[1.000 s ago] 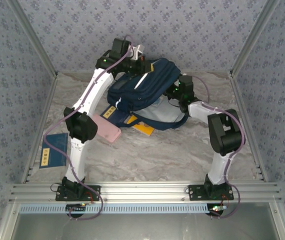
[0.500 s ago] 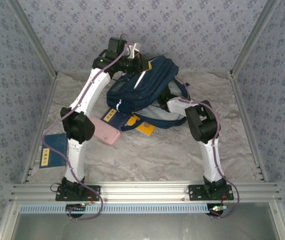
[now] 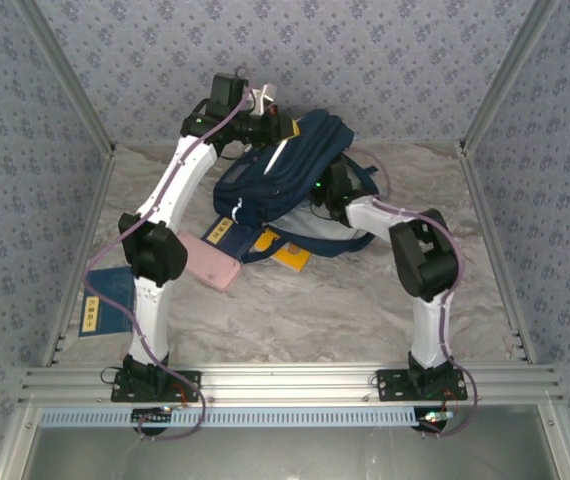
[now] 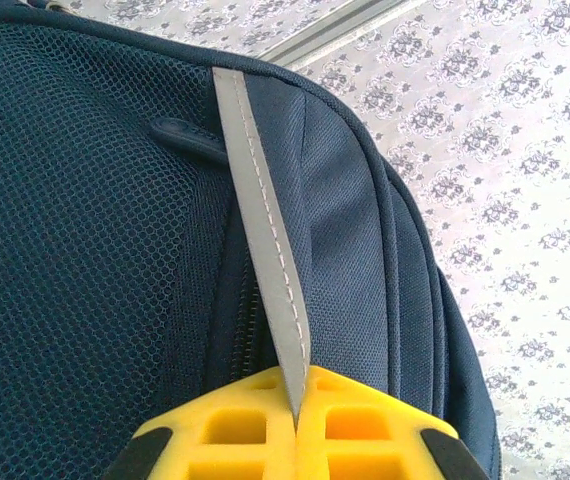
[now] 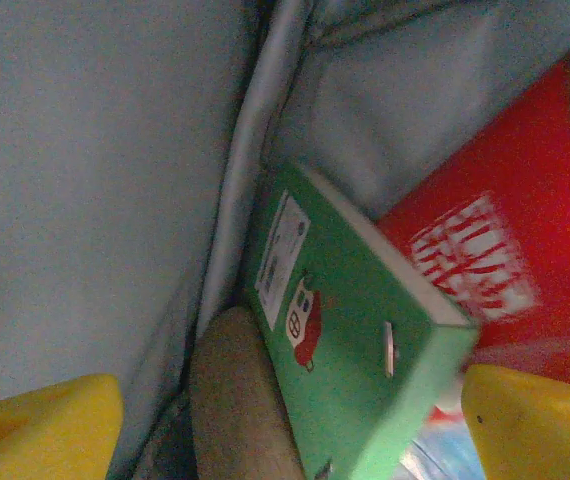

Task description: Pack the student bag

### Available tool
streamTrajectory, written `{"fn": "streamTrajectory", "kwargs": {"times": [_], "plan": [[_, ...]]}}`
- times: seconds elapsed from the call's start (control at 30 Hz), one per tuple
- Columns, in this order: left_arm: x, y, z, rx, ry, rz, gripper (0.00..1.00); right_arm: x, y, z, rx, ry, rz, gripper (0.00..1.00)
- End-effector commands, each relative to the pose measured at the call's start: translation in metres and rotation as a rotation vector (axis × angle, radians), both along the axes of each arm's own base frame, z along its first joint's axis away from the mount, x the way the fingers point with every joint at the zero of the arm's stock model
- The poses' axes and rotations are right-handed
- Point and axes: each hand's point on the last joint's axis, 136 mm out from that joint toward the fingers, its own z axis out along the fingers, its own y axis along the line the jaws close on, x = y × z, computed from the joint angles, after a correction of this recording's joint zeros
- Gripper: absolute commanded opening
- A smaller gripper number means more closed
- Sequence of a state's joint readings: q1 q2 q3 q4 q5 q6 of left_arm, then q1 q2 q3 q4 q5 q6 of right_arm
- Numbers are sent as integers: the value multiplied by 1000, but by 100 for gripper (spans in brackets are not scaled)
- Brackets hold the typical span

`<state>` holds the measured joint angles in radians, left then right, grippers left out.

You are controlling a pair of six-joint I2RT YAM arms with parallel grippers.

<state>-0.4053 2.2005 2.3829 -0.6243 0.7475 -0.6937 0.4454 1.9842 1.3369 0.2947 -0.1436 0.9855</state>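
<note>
While the student bag (image 3: 285, 175) lies at the far middle of the table (image 3: 345, 310), both arms bend in toward it. The left arm (image 3: 170, 200) stretches up the left side to the bag's far end. There the left gripper (image 4: 297, 400) has its yellow fingers (image 4: 235, 425) pressed together on the grey-white stripe (image 4: 260, 220) that runs down the navy mesh fabric, so it is pinching the bag's trim.

The right arm (image 3: 420, 260) comes in from the right, its wrist pushed into the bag's right side. In the right wrist view the right gripper (image 5: 290, 420) stands wide apart with nothing between its yellow fingertips (image 5: 535, 420). Ahead of it, inside the pale blue lining (image 5: 85, 180), a green book (image 5: 350, 330) rests tilted against a red item (image 5: 505, 230), with a tan rounded object (image 5: 235, 400) just beside the book.

On the table, a pink case (image 3: 213, 260) lies at the bag's near-left corner. A yellow book (image 3: 290, 255) pokes out from under the bag's near edge. A blue book (image 3: 107, 300) sits well apart at the left edge.
</note>
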Motion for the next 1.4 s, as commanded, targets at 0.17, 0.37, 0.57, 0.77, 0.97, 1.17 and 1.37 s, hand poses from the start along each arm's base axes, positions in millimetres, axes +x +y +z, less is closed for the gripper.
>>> {"fn": "streamTrajectory", "kwargs": {"times": [0.17,0.37,0.57,0.77,0.97,1.17,1.37], "plan": [[-14,5,67,-69,-184,-25,0,-68,-60,22,-69,-49,-5,88],[-14,-15,21,35,-150,-51,0,-136,-114,52,-271,-154,-81,85],[-33,-54,-34,134,-60,-128,4,-197,-184,75,-415,-220,-292,84],[-55,-77,-53,217,-50,-153,38,-222,-203,104,-499,-298,-310,84],[-74,-53,-18,251,-126,-93,44,-227,-155,118,-461,-387,-110,84],[-110,37,12,262,-209,196,51,-229,-73,116,-469,-450,158,85],[-172,130,-20,307,-182,405,60,-236,35,79,-544,-411,485,89]]}}
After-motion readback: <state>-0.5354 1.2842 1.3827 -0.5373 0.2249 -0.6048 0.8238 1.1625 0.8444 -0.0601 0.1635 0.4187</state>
